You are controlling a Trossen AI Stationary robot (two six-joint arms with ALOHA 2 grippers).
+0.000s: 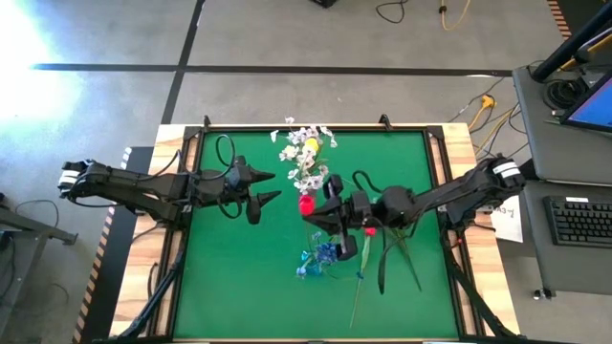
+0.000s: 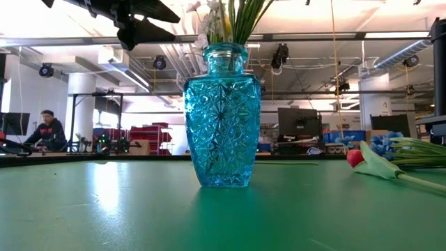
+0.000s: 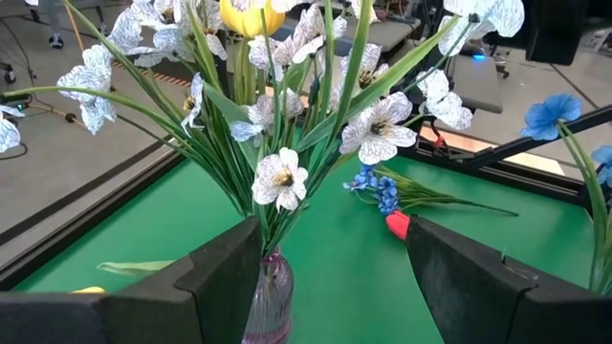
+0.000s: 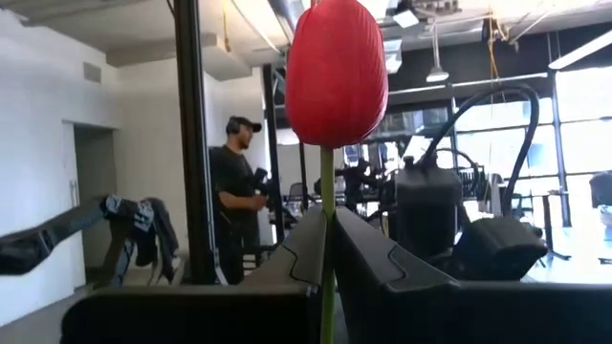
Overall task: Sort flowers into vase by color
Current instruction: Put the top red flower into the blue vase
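Flowers everywhere on this green mat (image 1: 239, 287), and the red tulip (image 4: 336, 69) is the one in play: a smooth, glossy, egg-shaped bud on a thin green stem, standing upright between the right gripper's (image 4: 328, 250) dark fingers, which are clenched tight on that stem. From above, the right gripper (image 1: 323, 204) sits near the table's middle with the red bud (image 1: 306, 203) at its tip, just beside the vase.

And what a vase (image 2: 221, 116): clear turquoise glass, pressed with star and fan cuts, wide shoulders, narrow neck, standing upright on the mat. Another vase, tinted purple-pink, already carries a spray of papery white blossoms (image 3: 277, 179) with dark veining, long strap leaves, and a yellow tulip bud (image 3: 252, 15) among them.

The left gripper (image 1: 270, 186) hangs just beside the bouquet, angular black fingers spread apart and grasping nothing.

Down on the mat near the right arm lie a blue clustered bloom (image 1: 323, 254) and another red tulip (image 2: 356, 157) with a long stem, flat on their sides.

A person (image 4: 234, 196) stands in the room beyond. No writing can be read.
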